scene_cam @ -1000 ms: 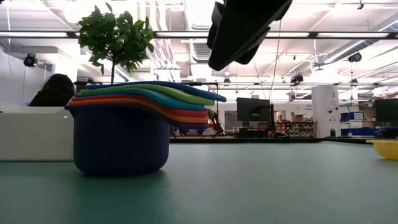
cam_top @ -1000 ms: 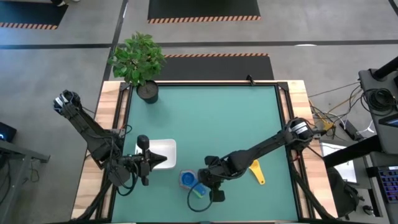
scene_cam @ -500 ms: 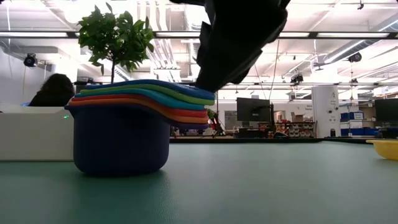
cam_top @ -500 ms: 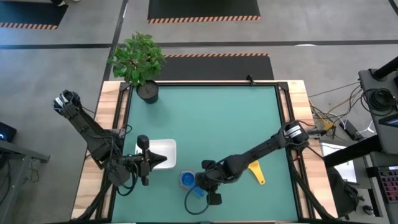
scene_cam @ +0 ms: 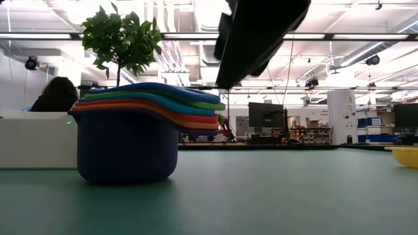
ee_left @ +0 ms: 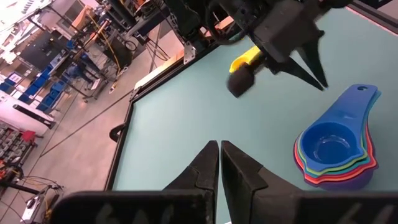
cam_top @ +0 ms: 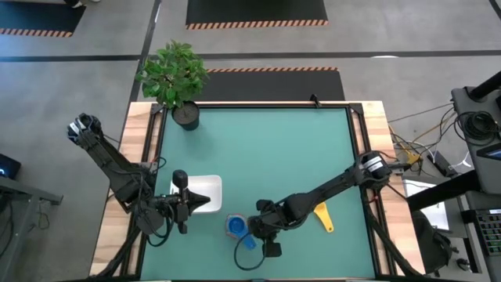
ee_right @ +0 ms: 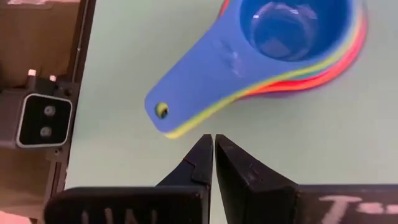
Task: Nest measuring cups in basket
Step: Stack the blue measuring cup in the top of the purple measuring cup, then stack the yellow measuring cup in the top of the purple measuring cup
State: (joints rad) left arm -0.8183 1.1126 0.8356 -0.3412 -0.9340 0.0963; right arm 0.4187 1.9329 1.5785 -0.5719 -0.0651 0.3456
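With its two dark fingers pressed together and nothing between them, our right gripper (ee_right: 213,158) hovers just above the flat handles of the stacked measuring cups (cam_top: 237,228), near the table's front edge. We judge the step in hand to be seating or taking hold of this stack. To do it well, we would part the fingers, come down squarely over the fanned handles, and pinch them as one bundle so the cups stay nested. The stack is smooth, glossy plastic: round bowls, dark blue inside on top, with green, orange, red and purple rims layered beneath. A lone yellow cup (cam_top: 322,217) lies to the right, well apart. The white basket (cam_top: 207,188), low-walled with rounded corners, sits just left and farther back, holding no cups. Our left gripper (ee_left: 219,163), fingers closed on nothing, waits above the basket.
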